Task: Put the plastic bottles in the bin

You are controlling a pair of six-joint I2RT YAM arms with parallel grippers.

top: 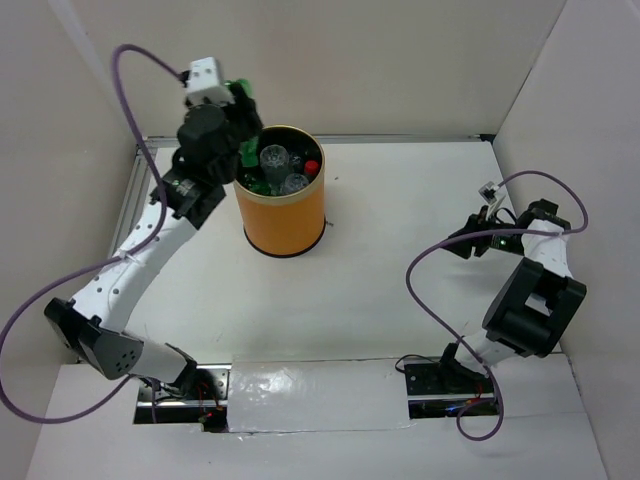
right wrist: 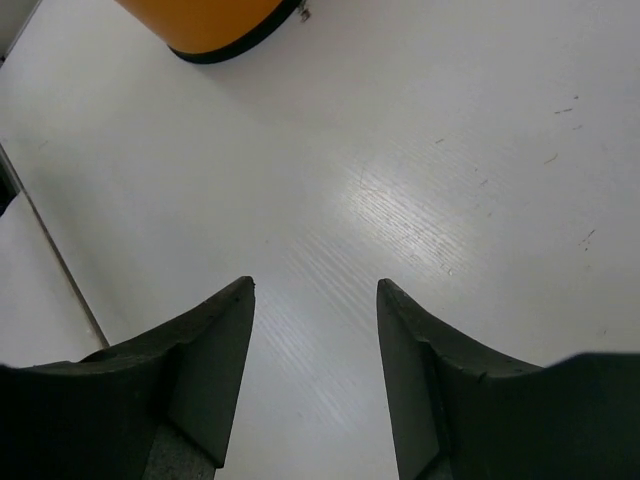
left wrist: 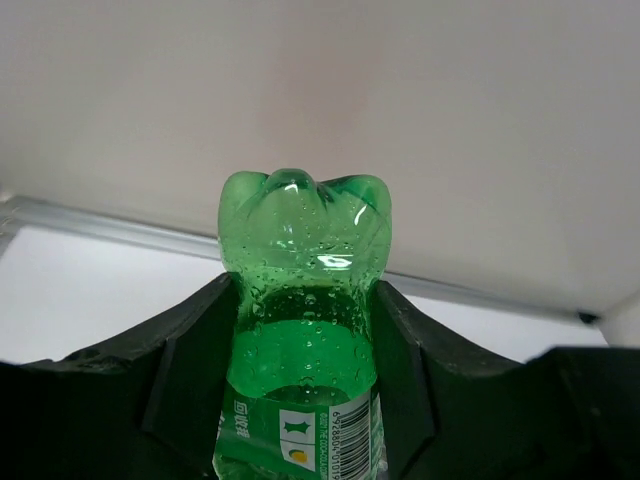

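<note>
Left pincer (left wrist: 305,290) clamps green bottle (left wrist: 305,250) at bin (top: 281,226) rim; several bottles (top: 284,168) already inside. Right pincer (right wrist: 315,292) spread, empty. Probably the last drop left.

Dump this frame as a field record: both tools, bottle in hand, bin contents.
left tool: shut on green bottle, base end poking out beyond the grip
left tool position: at the far-left rim of the bin
right tool: open, empty, over bare table
bin: orange, upright, holds clear bottles and a red cap
loose bottles on table: none seen in the top view
</note>
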